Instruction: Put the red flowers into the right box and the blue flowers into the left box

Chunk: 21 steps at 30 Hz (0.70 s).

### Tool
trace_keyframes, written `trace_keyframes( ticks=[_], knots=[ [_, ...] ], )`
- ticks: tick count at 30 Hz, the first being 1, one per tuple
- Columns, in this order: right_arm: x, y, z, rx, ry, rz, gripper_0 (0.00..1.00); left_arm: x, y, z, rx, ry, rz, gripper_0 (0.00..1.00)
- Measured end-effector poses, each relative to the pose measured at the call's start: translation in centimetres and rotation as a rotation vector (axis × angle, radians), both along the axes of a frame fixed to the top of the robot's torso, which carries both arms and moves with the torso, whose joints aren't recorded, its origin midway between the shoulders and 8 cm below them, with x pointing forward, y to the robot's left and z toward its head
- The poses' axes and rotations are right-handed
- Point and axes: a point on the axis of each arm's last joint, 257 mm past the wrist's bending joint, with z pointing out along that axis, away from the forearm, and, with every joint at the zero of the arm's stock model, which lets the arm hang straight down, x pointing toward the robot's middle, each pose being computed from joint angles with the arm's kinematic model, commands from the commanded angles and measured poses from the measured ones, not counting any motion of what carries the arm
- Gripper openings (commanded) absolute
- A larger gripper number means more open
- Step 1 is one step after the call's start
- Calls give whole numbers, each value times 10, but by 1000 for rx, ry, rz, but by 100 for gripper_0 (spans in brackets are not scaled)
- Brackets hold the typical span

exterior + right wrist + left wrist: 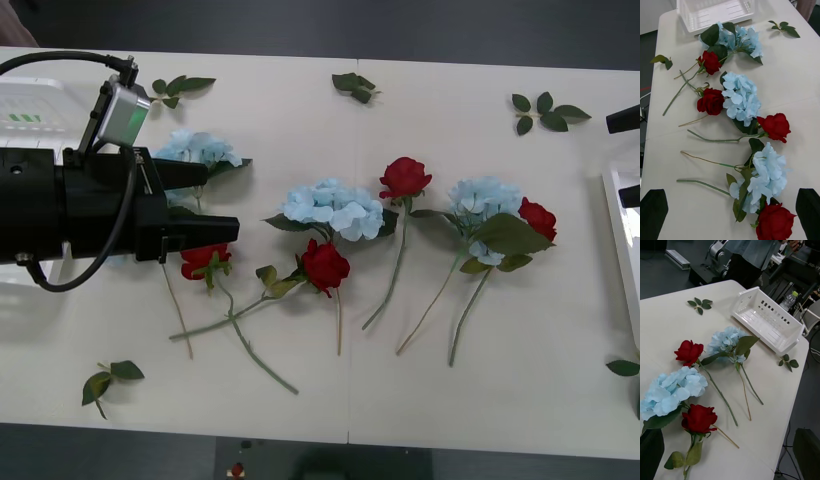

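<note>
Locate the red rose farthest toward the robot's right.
In the front view, that red rose lies right of centre on the table, touching the rightmost blue hydrangea, short of the right box.

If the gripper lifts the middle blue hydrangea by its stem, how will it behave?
The middle blue hydrangea looks top-heavy, so its thin stem would probably bend. It overlaps a red rose, which may get dragged along. Likely light, unlikely to roll.

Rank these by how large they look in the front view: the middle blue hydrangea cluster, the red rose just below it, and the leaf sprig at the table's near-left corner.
1. The middle blue hydrangea cluster, clearly the widest.
2. The red rose just below it, a more compact bloom.
3. The leaf sprig at the near-left corner; it looks slightly smaller than the rose, though being nearer the camera makes that close.
</note>
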Motion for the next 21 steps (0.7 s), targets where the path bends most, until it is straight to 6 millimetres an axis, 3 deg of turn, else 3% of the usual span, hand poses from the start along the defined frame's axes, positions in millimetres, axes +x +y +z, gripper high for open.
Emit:
trace_keyframes(
  ticks=[7, 14, 21],
  knots=[
    [0, 0, 0, 0, 0, 0, 100, -12, -7, 17, -84, 56, -30, 100],
    [-8, 0, -26, -7, 68, 2, 100, -11, 14, 31, -104, 222, 77, 100],
    [-12, 2, -39, -43, 116, 14, 100, -7, 53, 31, -28, 336, 236, 100]
  ],
)
